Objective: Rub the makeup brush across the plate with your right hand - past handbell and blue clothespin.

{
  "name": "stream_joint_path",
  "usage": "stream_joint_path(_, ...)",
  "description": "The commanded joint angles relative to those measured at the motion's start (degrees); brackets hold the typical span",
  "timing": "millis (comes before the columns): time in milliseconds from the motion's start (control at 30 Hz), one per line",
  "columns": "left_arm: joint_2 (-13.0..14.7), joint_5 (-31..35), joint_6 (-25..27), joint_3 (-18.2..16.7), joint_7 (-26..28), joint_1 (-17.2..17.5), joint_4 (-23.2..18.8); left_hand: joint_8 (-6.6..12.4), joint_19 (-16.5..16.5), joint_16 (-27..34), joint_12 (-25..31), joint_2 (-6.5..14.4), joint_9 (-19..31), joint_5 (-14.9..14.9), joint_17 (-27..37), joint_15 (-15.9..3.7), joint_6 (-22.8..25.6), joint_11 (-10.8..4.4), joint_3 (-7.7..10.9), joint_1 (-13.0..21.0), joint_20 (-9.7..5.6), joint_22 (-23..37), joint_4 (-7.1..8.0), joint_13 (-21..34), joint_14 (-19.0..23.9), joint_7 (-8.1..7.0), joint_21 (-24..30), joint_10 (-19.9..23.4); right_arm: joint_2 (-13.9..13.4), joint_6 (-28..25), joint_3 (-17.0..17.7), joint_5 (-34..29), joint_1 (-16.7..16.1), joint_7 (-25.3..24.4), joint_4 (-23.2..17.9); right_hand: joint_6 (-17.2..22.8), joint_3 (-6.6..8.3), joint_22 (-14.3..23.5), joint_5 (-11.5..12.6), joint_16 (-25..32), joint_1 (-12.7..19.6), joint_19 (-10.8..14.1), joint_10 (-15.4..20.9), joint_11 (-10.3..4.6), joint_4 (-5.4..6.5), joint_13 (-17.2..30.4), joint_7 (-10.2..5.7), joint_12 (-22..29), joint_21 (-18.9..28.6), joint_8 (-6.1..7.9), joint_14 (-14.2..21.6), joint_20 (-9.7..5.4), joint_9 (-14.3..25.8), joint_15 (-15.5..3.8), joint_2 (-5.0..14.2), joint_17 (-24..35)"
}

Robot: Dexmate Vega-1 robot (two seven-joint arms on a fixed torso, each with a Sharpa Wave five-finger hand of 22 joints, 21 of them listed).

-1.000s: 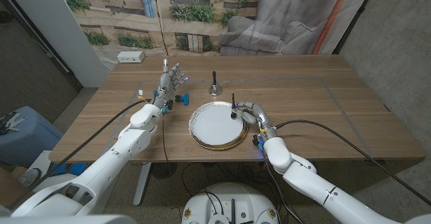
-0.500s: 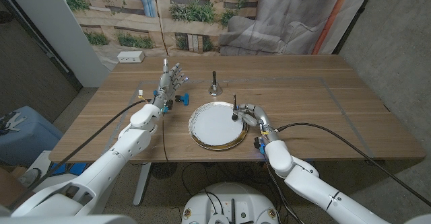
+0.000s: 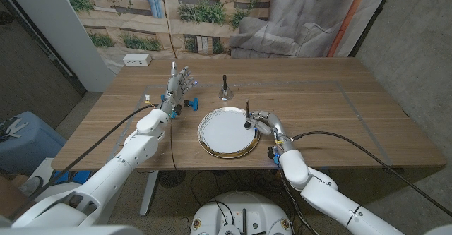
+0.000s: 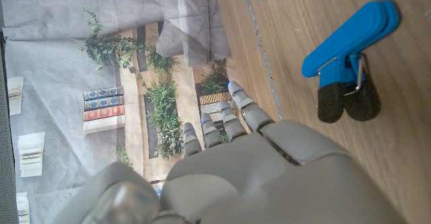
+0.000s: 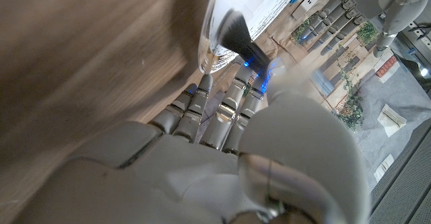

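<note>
**Brush at the plate's right rim, stroke runs rightward**

My right robot hand (image 3: 264,123) sits at the right edge of the plate (image 3: 212,145), fingers closed around the makeup brush (image 3: 247,115). The handle stands nearly upright in the head view, dark tip up, bristles down at the rim. In the right wrist view the bristle fan (image 5: 225,30) lies against the plate's edge, just beyond my fingertips (image 5: 204,84); contact looks likely, though the blur keeps me from being sure.

The relation that matters: the plate's open white face lies wholly to the left of my right robot hand, and the rub is travelling rightward, toward the right rim, brush axis kept near vertical. The handbell (image 3: 224,91) stands on the bench at the far side of the plate, apart from it. The blue clothespin (image 3: 188,104) lies far-left of the plate, just beside my left robot hand (image 3: 178,87).

That left robot hand holds nothing, fingers apart and pointing far; the left wrist view shows the clothespin (image 4: 351,49) near it, untouched. The right arm is plainly the nearer one for this stroke.
</note>
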Motion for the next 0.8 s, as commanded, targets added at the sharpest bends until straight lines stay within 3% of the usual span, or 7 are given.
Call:
stream_joint_path(33, 0.0, 0.0, 0.0, 0.0, 0.0, 0.0, 0.0, 0.2, 0.4, 0.2, 0.4, 0.9, 0.1, 0.2, 0.1, -0.75, -0.1, -0.63, -0.09, -0.1, 0.09, 0.3, 0.41, 0.2, 0.4, -0.58, 0.2, 0.0, -0.8, -1.1, 0.5, -0.3, -1.6, -0.6, -1.9, 0.9, -0.34, 0.1, 0.4, -0.2, 0.3, -0.1, -0.1, 0.09, 0.09, 0.1, 0.0, 0.2, 0.2, -0.03, 0.3, -0.94, 0.2, -8.05, 0.2, 0.0)
stream_joint_path(800, 0.0, 0.0, 0.0, 0.0, 0.0, 0.0, 0.1, 0.2, 0.4, 0.2, 0.4, 0.9, 0.1, 0.2, 0.1, -0.76, -0.1, -0.63, -0.09, -0.1, -0.01, 0.3, 0.4, 0.2, 0.4, -0.58, 0.2, -0.1, -1.7, -2.7, 1.2, -0.8, -3.9, -1.6, -5.0, 1.0, -0.44, 0.1, 0.4, -0.2, 0.2, -0.1, 0.0, 0.09, 0.07, 0.1, 0.0, 0.2, 0.2, -0.23, 0.4, -0.94, 0.2, -8.07, 0.28, -0.1)
